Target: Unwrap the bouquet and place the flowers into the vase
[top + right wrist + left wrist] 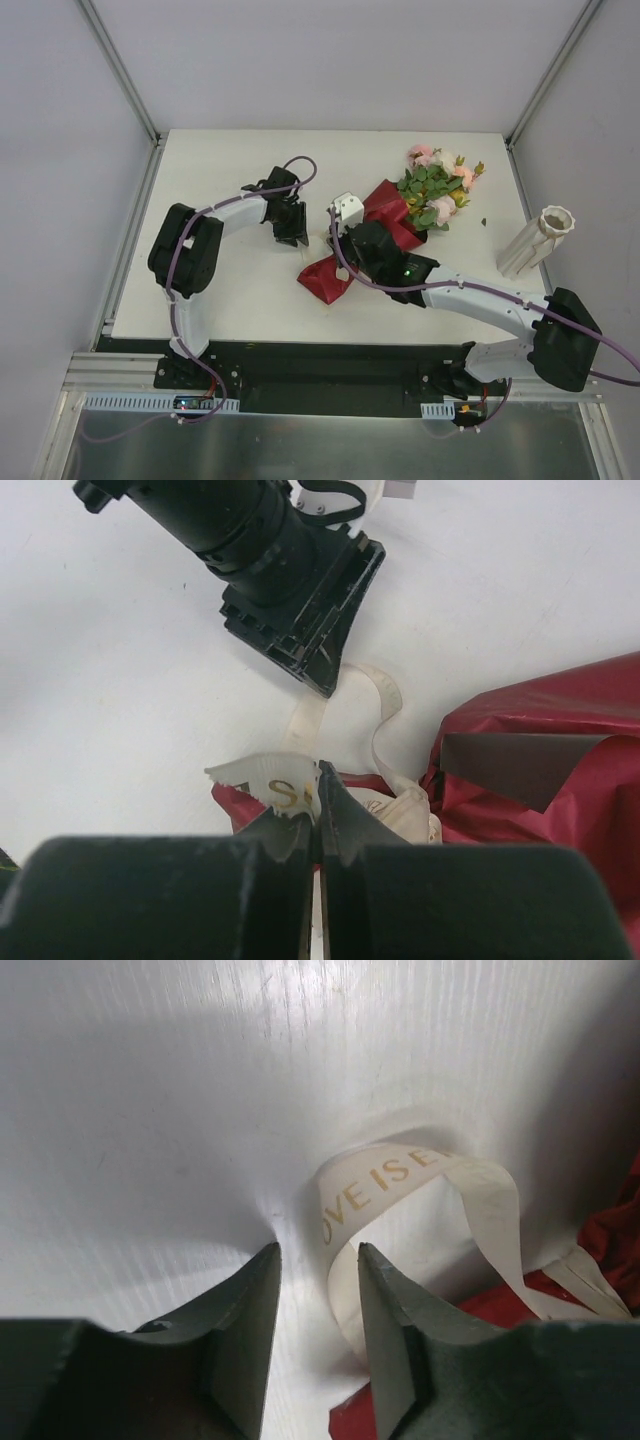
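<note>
Your left gripper (318,1255) stood a little left of the table's (230,300) middle, tips down close to the surface. Its jaws were apart, and part of a ribbon showed between them. Just beside the finger on the right of its wrist view, a loop of cream ribbon (375,1175) with gold lettering arched up off the table. One side of the loop ran between the two fingers, the rest beyond that finger. In the right wrist view the loop curled from that gripper's tip toward the wrapping.

Your right gripper (318,792) was near the table's middle, over the waist of the bouquet (392,208). Its jaws were pressed together, and a ragged end of the ribbon, with a gold letter on it, was pinched at the very tips.

The bouquet lay on its side, slanting from its narrow end near the middle of the table toward the far right corner. The maroon paper (560,710) held all the flowers (440,185) you could see. Pink, cream and yellow heads with green leaves spilled from its open end toward that corner. One fold of the paper showed a grey inner face in the right wrist view.

The vase (540,238) was close to the right edge, about halfway along it and well apart from the flowers. It was white and ribbed, with its flared mouth toward the far right. You could not tell from above whether it stood quite upright.
</note>
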### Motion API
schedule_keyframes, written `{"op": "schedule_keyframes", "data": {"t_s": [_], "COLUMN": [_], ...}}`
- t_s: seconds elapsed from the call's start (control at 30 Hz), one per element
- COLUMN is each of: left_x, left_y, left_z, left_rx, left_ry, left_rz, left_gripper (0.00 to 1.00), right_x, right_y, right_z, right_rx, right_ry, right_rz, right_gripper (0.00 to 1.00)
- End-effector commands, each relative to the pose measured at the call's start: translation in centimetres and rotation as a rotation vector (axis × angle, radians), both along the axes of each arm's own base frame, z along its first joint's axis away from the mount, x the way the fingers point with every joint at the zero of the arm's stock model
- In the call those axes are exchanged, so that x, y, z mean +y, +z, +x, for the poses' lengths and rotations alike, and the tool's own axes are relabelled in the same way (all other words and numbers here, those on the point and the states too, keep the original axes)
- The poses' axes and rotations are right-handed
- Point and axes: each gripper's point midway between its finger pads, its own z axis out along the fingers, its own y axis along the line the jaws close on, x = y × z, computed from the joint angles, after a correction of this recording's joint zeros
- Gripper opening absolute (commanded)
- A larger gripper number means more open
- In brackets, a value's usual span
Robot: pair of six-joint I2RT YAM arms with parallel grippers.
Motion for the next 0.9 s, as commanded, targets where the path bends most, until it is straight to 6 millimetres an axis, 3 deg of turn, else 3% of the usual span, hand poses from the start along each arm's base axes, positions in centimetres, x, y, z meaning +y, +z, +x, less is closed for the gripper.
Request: {"op": "schedule_keyframes", "data": {"t_s": [0.0,0.03,0.1,0.13,0.23,0.27,0.33,0.4,0.43,0.47,0.57,0.77,0.83,0.87], "left_x": [0.1,0.4,1.2,1.8,2.8,3.2,4.3,5.1,5.7,5.9,6.7,8.1,8.8,8.9], "left_y": [-1.2,-1.3,-1.5,-0.9,0.7,2.4,4.1,7.2,7.7,9.7,11.7,12.1,11.3,12.1], "left_z": [0.4,0.8,0.9,1.7,2.0,2.3,2.4,2.4,2.0,1.6,0.0,-3.6,-5.0,-5.6], "left_rx": [-0.039,-0.05,-0.044,-0.069,-0.085,-0.129,-0.172,-0.237,-0.243,-0.285,-0.325,-0.334,-0.317,-0.338], "left_ry": [-0.043,-0.037,-0.029,-0.007,0.005,0.024,0.053,0.097,0.111,0.125,0.134,0.152,0.16,0.18], "left_rz": [0.109,0.134,0.187,0.229,0.272,0.276,0.299,0.279,0.274,0.242,0.211,0.178,0.18,0.155], "left_gripper": [0.32,0.28,0.06,0.0,0.0,0.0,0.0,0.0,0.0,0.0,0.0,0.0,0.0,0.0], "right_x": [0.7,0.6,0.4,0.1,-1.1,-1.8,-3.3,-5.3,-6.3,-7.0,-9.5,-12.9,-13.6,-13.9], "right_y": [3.8,4.0,4.5,5.1,6.6,6.5,8.2,7.8,8.7,8.8,9.0,10.4,11.1,11.4], "right_z": [0.1,0.1,0.2,0.2,0.6,0.6,1.2,1.1,0.8,0.7,0.1,-0.7,-0.9,-1.0], "right_rx": [-0.021,-0.02,-0.019,-0.025,-0.019,-0.006,-0.037,-0.053,-0.073,-0.081,-0.088,-0.078,-0.069,-0.072], "right_ry": [0.002,-0.007,-0.017,-0.03,-0.088,-0.114,-0.173,-0.215,-0.224,-0.235,-0.256,-0.272,-0.266,-0.267], "right_rz": [0.091,0.097,0.111,0.125,0.166,0.15,0.157,0.098,0.116,0.117,0.118,0.105,0.106,0.107], "right_gripper": [0.01,0.01,0.01,0.01,0.01,0.01,0.01,0.01,0.01,0.01,0.01,0.01,0.01,0.01]}}
